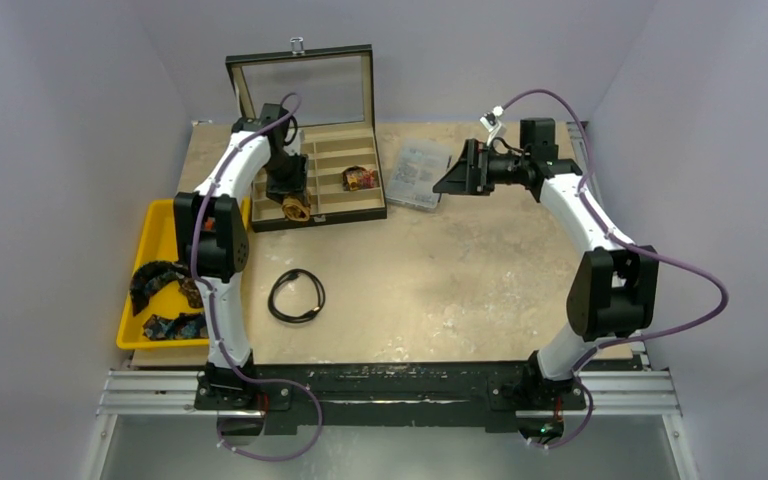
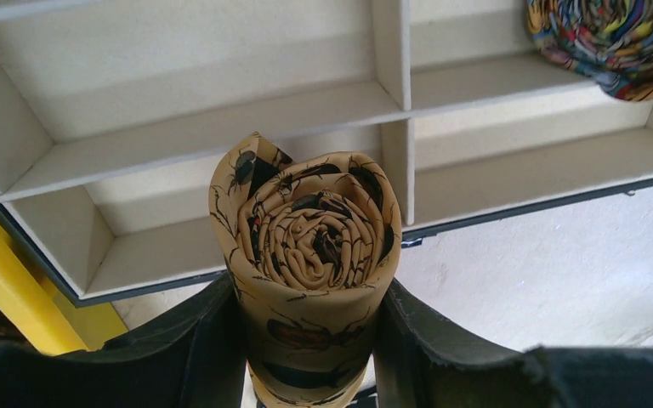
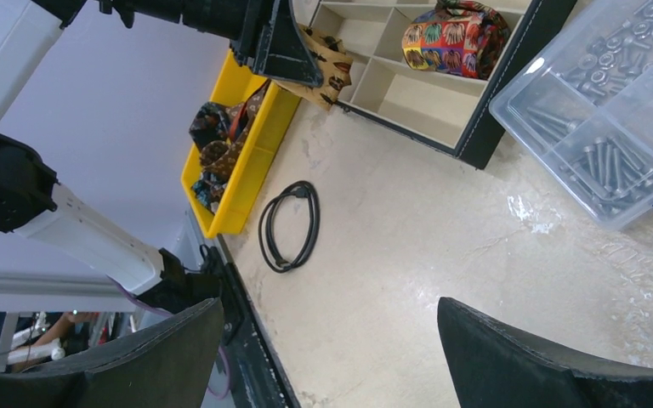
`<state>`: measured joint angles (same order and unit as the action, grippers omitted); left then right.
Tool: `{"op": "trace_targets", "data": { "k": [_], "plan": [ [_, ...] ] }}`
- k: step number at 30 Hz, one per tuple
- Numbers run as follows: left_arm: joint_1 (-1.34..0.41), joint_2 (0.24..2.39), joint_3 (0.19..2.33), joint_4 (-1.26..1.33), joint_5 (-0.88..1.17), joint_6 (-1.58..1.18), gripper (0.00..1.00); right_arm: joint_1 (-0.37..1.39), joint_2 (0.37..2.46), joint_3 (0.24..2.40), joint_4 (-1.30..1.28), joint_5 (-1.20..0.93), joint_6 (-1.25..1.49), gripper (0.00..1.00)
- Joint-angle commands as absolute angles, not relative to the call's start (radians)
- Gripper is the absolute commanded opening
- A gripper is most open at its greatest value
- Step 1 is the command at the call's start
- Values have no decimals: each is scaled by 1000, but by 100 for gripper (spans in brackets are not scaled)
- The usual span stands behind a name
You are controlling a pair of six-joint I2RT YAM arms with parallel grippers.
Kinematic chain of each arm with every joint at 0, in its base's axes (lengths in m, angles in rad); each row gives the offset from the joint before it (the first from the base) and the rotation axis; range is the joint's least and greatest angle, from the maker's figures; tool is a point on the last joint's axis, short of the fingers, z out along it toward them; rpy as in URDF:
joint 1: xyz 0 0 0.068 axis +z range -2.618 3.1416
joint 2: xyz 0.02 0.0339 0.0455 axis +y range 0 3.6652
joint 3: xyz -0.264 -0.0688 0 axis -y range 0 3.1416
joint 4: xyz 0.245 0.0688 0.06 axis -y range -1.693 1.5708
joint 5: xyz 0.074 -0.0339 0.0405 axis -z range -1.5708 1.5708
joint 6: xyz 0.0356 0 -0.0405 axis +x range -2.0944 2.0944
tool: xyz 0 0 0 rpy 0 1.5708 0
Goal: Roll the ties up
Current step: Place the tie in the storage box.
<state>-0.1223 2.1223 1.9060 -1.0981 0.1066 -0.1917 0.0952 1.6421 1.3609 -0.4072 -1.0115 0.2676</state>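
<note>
- Left claw [image 2: 310,293] grips the rolled tan tie [image 2: 306,229], held upright at the near edge of the divided case [image 2: 178,136].
- Right claw [image 3: 327,314] is spread wide and empty above the desk [image 3: 408,229].

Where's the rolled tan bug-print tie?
In the overhead view's left half, the tan tie sits clamped in the left gripper at the divided box's near-left corner, beside the yellow tray.

The top external camera looks steeply down from high behind the near edge, taking in the whole table [image 1: 460,280]. The left wrist camera sits very near the divided case [image 2: 391,85], facing its front compartments. The right wrist camera looks across the table from farther off (its view is turned). With the left wrist view it shares that case, the yellow bin [image 3: 247,166] and the tan rolled tie [image 3: 323,68].
</note>
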Motion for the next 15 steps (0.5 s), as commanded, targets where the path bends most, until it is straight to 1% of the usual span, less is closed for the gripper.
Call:
{"op": "trace_targets", "data": {
  "k": [1,4,10,15],
  "plan": [
    [-110,2070,1948,-1025,99,-258,0,95,1658,1384,-432,-1008,231,98],
    [-110,2060,1966,-992,66,-237,0,94,1668,1387,-426,-1012,235,98],
    [-104,2112,2031,-1004,21,-200,0,94,1689,1409,-419,-1014,246,98],
    [-104,2079,1947,-984,36,-206,0,94,1684,1402,-419,-1005,244,98]
  ]
}}
